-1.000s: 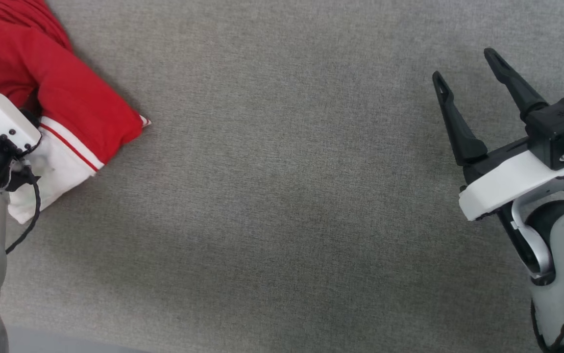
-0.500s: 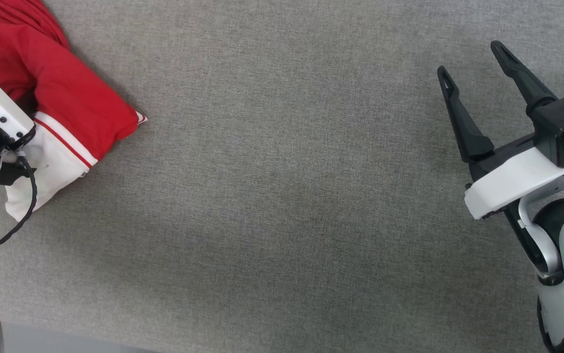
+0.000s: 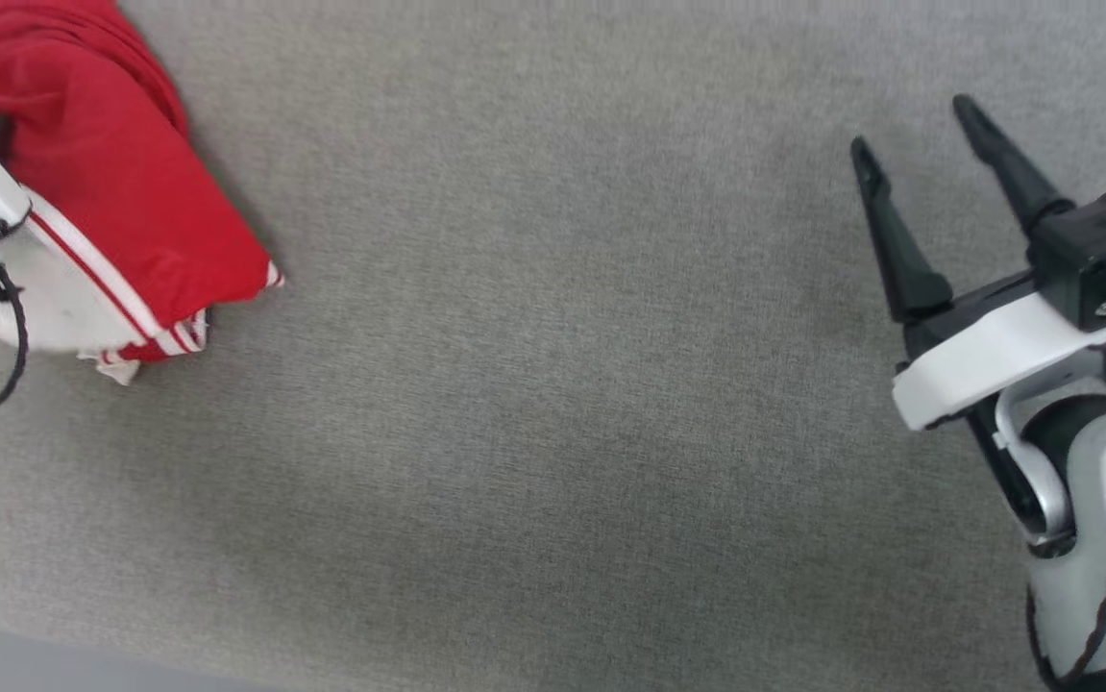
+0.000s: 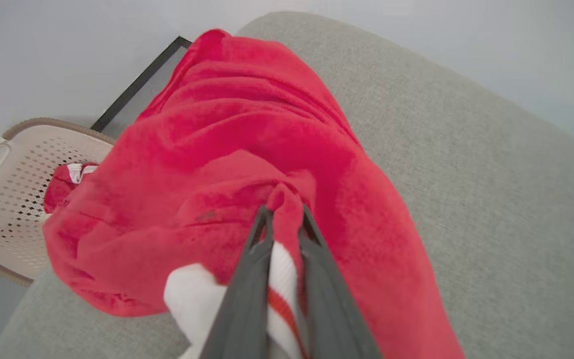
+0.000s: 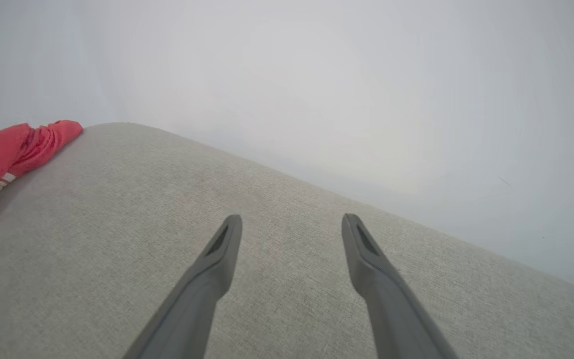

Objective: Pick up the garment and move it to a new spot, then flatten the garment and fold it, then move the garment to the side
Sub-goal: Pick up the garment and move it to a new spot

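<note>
At the upper left of the head view the garment (image 3: 120, 192) lies bunched on the grey cloth-covered table (image 3: 553, 384), red bulk uppermost, white panel and striped hem at its lower edge; the left wrist view shows the left claw (image 4: 283, 214) pinched together on a raised fold of it, red cloth and a strip of white trim caught between the fingers; the right claw (image 3: 913, 130) hangs at the right of the frame with its fingers spread apart and nothing between them, well apart from the cloth. The fabric looks soft, light and limp, so it will likely sag and trail from a single pinch rather than lift as one piece; a hold on a hem or cuff, where the trim is doubled, should slip less than one on loose red cloth. At the left of the left wrist view a perforated beige basket (image 4: 12, 189) stands past the table's edge, with another red-and-white cloth lying in it, so a trailing end could snag there; the middle of the table offers wide bare room for laying it out.
</note>
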Robot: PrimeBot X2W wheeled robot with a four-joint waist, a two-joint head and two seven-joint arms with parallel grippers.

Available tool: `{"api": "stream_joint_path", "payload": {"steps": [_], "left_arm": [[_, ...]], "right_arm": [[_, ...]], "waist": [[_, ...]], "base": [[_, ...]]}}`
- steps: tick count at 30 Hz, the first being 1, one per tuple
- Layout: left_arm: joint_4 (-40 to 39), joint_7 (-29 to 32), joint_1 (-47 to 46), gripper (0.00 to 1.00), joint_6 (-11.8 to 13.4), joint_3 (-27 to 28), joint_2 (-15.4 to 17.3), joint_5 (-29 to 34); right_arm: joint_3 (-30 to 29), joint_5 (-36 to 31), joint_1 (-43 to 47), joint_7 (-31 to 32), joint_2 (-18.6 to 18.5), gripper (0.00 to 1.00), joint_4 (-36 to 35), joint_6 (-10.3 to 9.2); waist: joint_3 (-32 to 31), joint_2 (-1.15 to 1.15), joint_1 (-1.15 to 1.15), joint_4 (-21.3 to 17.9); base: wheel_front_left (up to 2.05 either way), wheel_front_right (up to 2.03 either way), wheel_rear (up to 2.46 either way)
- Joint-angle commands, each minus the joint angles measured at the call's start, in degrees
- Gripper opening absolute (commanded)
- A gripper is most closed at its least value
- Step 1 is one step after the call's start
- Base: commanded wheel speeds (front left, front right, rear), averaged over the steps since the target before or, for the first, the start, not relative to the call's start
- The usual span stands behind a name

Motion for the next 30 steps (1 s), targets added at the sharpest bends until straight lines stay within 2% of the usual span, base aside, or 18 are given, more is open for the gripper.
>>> {"api": "stream_joint_path", "payload": {"steps": [1,16,30], "left_arm": [[-1.27,-0.73,-0.87,0.00,-0.10,-0.81,0.56,0.83],[-14.56,-4.06,-4.36,0.00,-0.12,-10.45,7.31,2.50],[-31.13,3.43,-3.12,0.00,-0.12,-16.34,12.18,0.11]], "right_arm": [[-0.03,0.25,0.87,-0.91,0.42,1.00,0.62,0.00],[-2.38,1.19,4.36,-6.35,4.55,1.00,5.70,0.00],[-6.11,1.96,8.02,-10.09,6.83,1.00,7.56,0.00]], "waist": [[-1.96,0.00,0.00,0.25],[-11.79,0.00,0.00,0.98],[-18.71,0.00,0.00,-1.34]], "base": [[0.00,0.00,0.00],[0.00,0.00,0.00],[0.00,0.00,0.00]]}}
